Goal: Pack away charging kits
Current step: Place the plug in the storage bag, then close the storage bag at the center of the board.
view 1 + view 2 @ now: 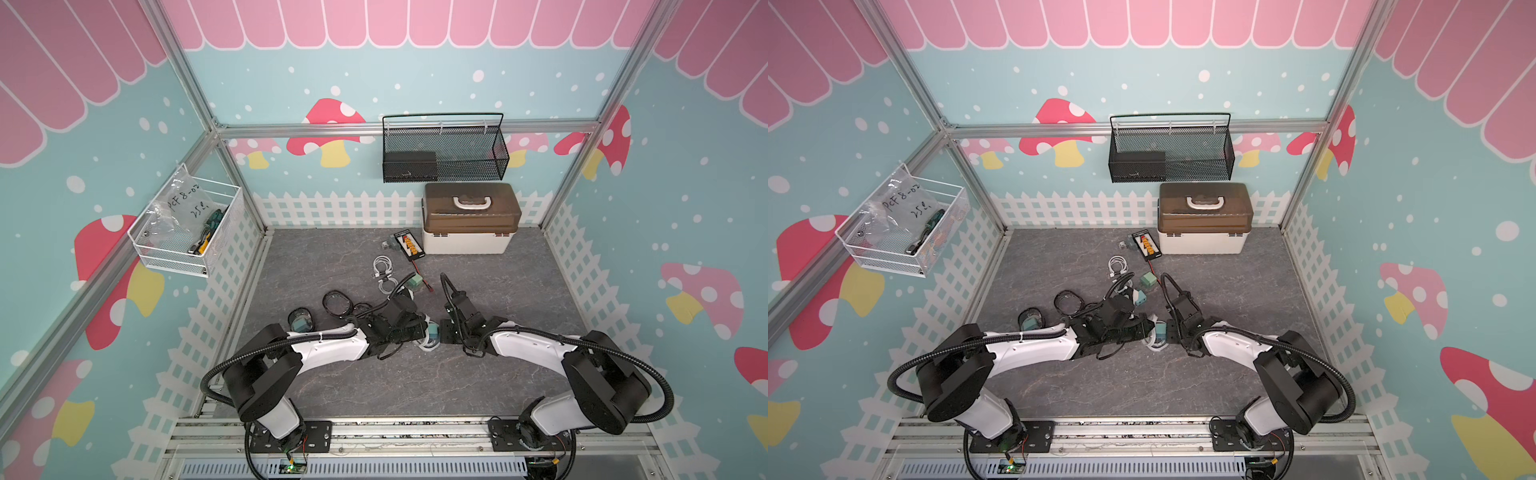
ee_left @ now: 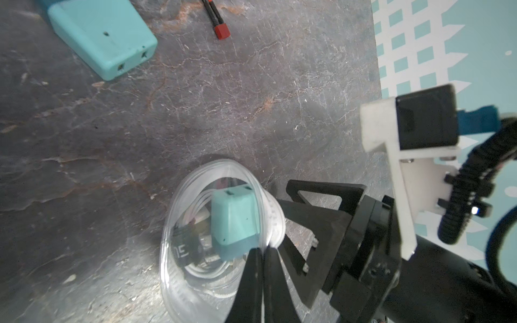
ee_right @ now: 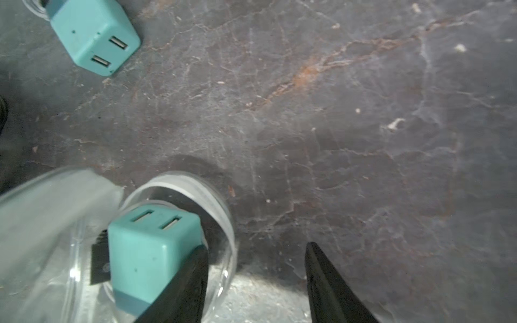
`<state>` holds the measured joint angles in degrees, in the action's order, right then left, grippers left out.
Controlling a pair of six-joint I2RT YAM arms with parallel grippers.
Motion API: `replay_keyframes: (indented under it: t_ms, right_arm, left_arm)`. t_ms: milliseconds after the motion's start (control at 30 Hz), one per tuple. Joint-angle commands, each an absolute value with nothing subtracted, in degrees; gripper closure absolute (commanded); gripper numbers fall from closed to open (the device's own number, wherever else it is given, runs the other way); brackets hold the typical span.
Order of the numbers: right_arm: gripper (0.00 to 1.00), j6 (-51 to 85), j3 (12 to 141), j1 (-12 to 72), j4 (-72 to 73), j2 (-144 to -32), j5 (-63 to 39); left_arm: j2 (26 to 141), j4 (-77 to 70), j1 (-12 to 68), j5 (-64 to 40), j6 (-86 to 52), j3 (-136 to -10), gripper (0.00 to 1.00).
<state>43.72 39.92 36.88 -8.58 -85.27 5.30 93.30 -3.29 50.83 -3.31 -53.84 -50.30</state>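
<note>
Grey table (image 1: pixel 508 371): unpacked kit parts mid-table, namely black cable coils (image 1: pixel 338 303), white cable coils (image 1: pixel 382 268) and loose teal adapters (image 3: pixel 92 36).

Left end effector (image 2: pixel 261 253): pinched fully together on rim of clear tub (image 2: pixel 193 302) near table centre.

Right end effector (image 3: pixel 254 247): roughly half open, gripping nothing. One finger inside tub against teal adapter (image 3: pixel 148 251), other outside the wall.

Adapter upright in tub, ports up, among white cable (image 2: pixel 195 209).

Tub judged light, thin-walled, slippery. Rim pinch apt, gentle squeeze.

Adapter rigid and smooth, so take by flat opposite sides.

Cable limp and springy, best grabbed across bundle.

Translucent flap beside tub possibly a lid, too blurred to tell.
</note>
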Motion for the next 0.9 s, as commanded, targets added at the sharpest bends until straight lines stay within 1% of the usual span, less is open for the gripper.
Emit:
replay_keyframes:
  t_ms: [0,133,233,267,300,433,467,533,600,667,767,867]
  right_arm:
    - [0.47,43.9,42.3,38.1,-7.1,-87.4,4.1]
    - [0.5,44.0,43.1,39.1,-7.0,-88.8,4.4]
    - [0.58,44.2,42.6,39.3,-6.8,-88.9,4.8]
    - [0.59,44.2,42.3,39.2,-6.9,-88.6,5.1]
    - [0.59,44.1,42.0,39.2,-7.0,-88.2,5.5]
    - [0.57,43.4,40.8,38.7,-9.1,-84.6,7.7]
    - [0.56,43.2,40.3,38.2,-9.5,-83.1,7.9]
    - [0.54,43.0,39.0,36.9,-10.1,-80.5,7.6]
    - [0.52,42.9,37.7,35.9,-11.1,-77.5,7.8]
    - [0.47,42.9,36.9,35.7,-11.9,-74.0,8.2]
    - [0.4,42.7,36.6,35.8,-12.0,-69.7,6.1]
    - [0.34,42.3,38.9,36.7,-11.8,-70.2,3.8]
  left_arm:
    - [94.6,-3.9,51.2,-3.9,-55.1,-51.9,1.0]
    - [94.8,-3.5,51.2,-4.1,-54.8,-52.3,1.0]
    - [94.8,-3.6,51.2,-4.2,-54.6,-52.5,1.0]
    - [94.8,-3.4,51.2,-4.5,-54.4,-52.7,1.0]
    - [94.8,-3.0,51.1,-4.7,-54.2,-52.9,0.97]
    - [92.2,-0.1,51.2,-2.8,-53.2,-52.6,0.56]
    - [90.7,0.4,51.2,-1.9,-52.8,-52.1,0.48]
    - [87.3,2.2,51.1,0.2,-52.1,-50.8,0.38]
    - [83.5,3.6,50.8,2.4,-51.6,-49.0,0.35]
    - [79.3,3.2,50.1,3.8,-51.2,-46.1,0.31]
    - [74.9,1.2,48.6,4.9,-51.6,-41.4,0.24]
    - [73.7,-1.0,47.4,4.3,-52.0,-38.1,0.25]
